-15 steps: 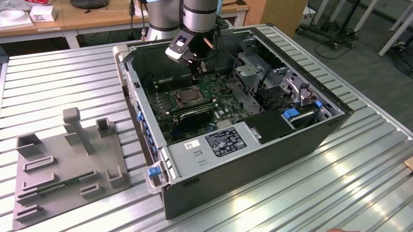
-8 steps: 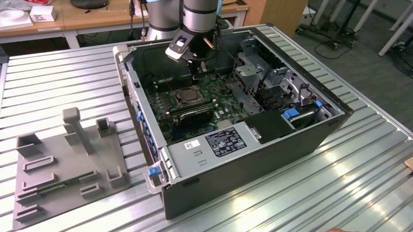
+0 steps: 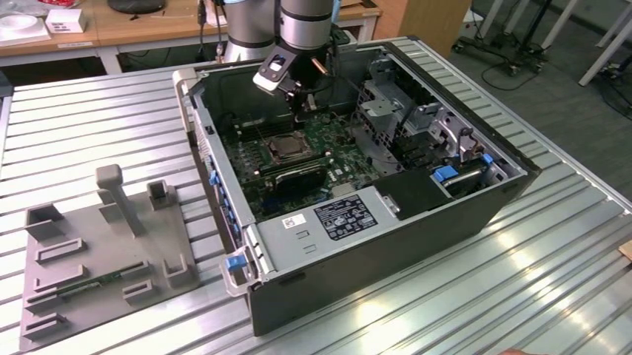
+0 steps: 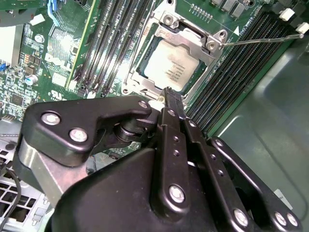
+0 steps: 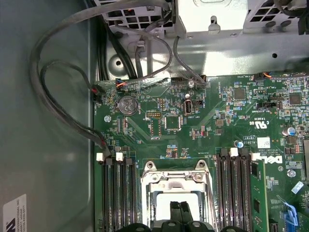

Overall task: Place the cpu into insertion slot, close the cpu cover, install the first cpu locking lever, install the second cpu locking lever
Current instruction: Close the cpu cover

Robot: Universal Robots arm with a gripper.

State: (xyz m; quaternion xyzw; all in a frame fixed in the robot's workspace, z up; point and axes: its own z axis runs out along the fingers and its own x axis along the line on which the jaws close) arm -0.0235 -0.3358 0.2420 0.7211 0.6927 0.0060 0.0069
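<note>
While the cpu (image 4: pixel 171 67) sits flat in the insertion slot (image 4: pixel 141 72), the cpu cover (image 4: pixel 190 35) lies down around it, framing its pale face. Just beside the socket's rim hangs the gripper (image 4: pixel 170 94), fingers pinched together on nothing. In the exterior view, a grey fixture plate (image 3: pixel 99 259) lies at about eight o'clock from the open computer case (image 3: pixel 395 244), both on the slatted table (image 3: pixel 553 281).

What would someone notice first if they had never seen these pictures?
Probably the big black computer case lying open on the metal table, with the robot's tool hanging inside it. In the second wrist view, the shiny pale cpu stands out, framed by the silvery cpu cover on the green board, just beyond the tool's tip.
</note>
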